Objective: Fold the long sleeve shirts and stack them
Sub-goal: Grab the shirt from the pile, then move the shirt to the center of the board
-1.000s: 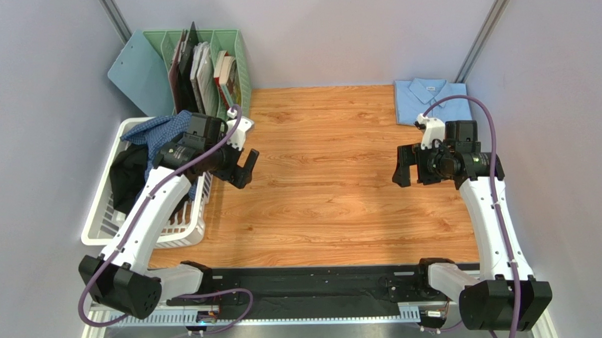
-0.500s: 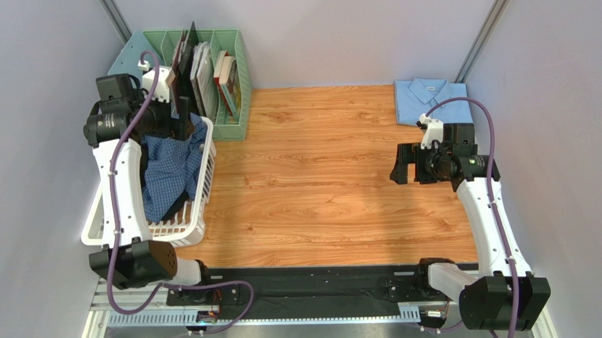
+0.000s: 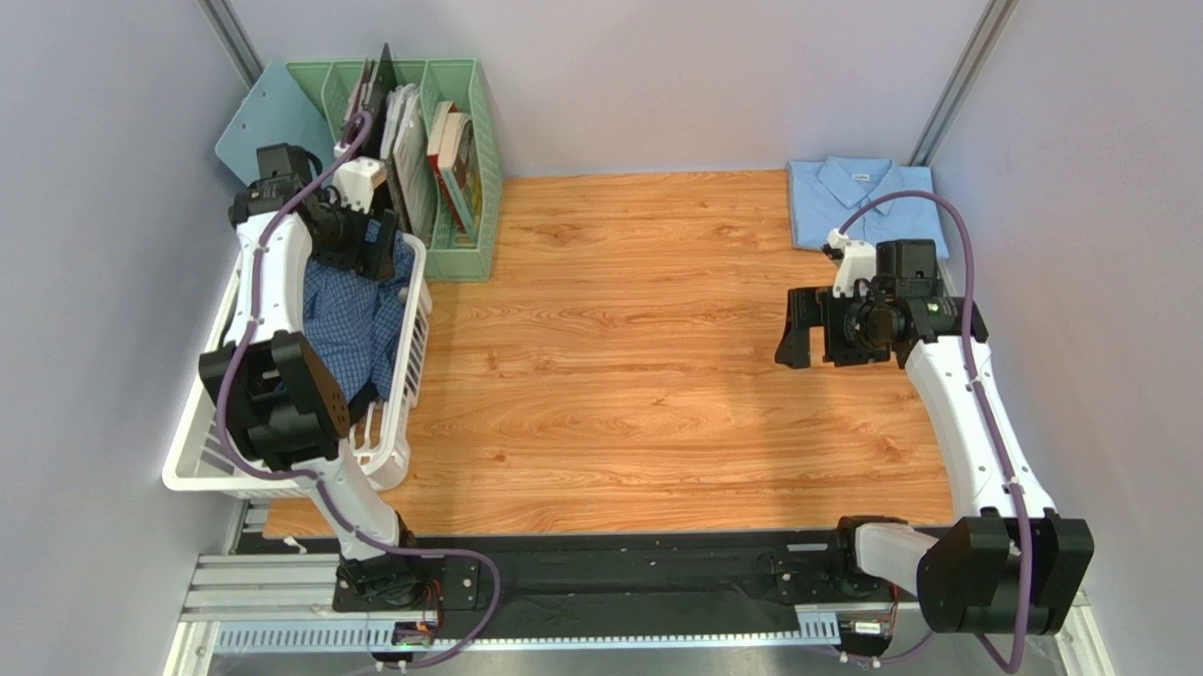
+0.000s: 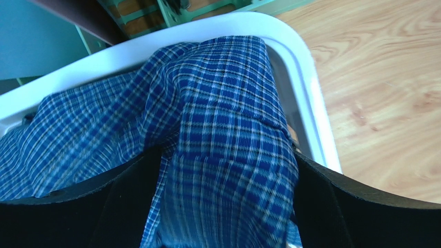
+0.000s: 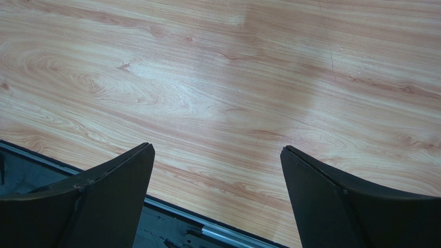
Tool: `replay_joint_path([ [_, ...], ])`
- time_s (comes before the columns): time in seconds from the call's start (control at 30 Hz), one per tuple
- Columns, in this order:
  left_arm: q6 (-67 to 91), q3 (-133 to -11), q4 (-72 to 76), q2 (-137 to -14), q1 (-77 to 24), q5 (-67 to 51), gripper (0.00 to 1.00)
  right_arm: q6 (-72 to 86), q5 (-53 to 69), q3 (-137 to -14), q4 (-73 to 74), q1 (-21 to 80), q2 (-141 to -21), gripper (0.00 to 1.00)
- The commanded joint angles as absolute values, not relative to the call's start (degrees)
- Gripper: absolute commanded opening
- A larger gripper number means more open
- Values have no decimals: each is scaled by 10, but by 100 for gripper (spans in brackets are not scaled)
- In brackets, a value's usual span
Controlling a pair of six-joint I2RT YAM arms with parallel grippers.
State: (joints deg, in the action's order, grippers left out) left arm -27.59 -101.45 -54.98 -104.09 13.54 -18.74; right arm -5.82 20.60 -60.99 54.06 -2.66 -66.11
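- We see the top view bright and evenly lit from above, sharp throughout; the arms cast only faint, soft shadows on the table (image 3: 639,382).
- Left wrist view: the checked shirt (image 4: 222,103) is crisp at the top and goes soft and smeared toward the bottom edge; the left claw (image 4: 226,154) reads near-black, no surface detail.
- Right wrist view: we note a pale glare patch on the wood, with a faint shadow band beside it; the right claw (image 5: 216,149) is dark and underexposed.

Left pincer (image 4: 222,206) now astride checked shirt (image 4: 217,119)

Lab rig: grey-panelled booth (image 3: 673,66), wooden table (image 3: 653,351)
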Motion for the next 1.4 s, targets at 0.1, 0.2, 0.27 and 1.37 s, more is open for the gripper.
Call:
replay_joint_path([
  [0.1,-330,-977,-482,-1073,137,-145,88,-65,224,-645,533,-24,-679,100],
  [0.2,-335,-943,-473,-1061,137,-145,57,-66,225,-645,534,-24,-678,100],
  [0.27,-332,-937,-479,-1028,136,-160,21,-67,225,-643,537,-24,-674,100],
  [1.37,147,-1519,-16,-983,-143,-194,0,-61,221,-641,530,-24,-649,100],
])
